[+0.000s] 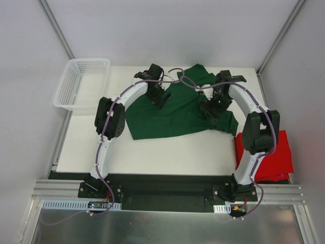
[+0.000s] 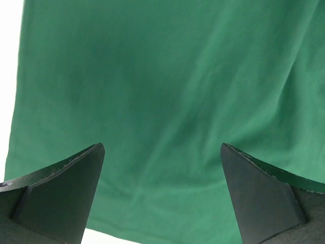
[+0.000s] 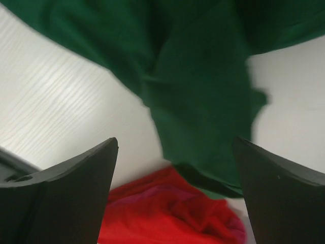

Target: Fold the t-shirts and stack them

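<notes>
L gripper point(image 1: 160, 96) wide open, empty, over left part of green tee point(image 1: 177, 114). R gripper point(image 1: 213, 109) also fully open, nothing held, over the tee's right edge. Green tee lies rumpled and unfolded mid-table point(image 1: 167, 152). Red tee point(image 1: 277, 152) bunched at near-right corner, just beside green hem. Basket point(image 1: 81, 84) at far-left corner.

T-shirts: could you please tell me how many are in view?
2. The green t-shirt lies spread centrally; the red t-shirt sits on the table, far right, partly behind the right arm.
</notes>
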Available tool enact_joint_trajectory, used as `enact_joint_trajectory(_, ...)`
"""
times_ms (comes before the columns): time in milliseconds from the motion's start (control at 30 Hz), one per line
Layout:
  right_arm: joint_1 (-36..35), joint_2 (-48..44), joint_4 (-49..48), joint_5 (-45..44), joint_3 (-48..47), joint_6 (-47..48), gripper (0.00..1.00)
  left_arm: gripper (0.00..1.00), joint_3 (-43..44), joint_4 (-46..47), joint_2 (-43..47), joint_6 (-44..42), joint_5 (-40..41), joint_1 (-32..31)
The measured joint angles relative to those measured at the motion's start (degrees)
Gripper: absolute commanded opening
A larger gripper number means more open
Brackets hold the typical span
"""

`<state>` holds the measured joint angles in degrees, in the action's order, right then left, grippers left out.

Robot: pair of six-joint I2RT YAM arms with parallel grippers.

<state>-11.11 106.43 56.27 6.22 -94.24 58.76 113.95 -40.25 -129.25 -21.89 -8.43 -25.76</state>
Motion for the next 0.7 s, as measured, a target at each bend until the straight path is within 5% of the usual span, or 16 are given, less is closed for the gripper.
enact_joint_trajectory(233,1.9,1.2,2.6,10.3,7.8,-1.3,0.97,0.99,3.4,-1.0,-2.9,-2.7,1.5,-2.4)
enact_joint_trajectory(700,1.8,-4.3,-12.8,10.5,12.3,-6.6,0.97,0.99,4.3,0.6,-7.4,-9.5,12.2,-2.8)
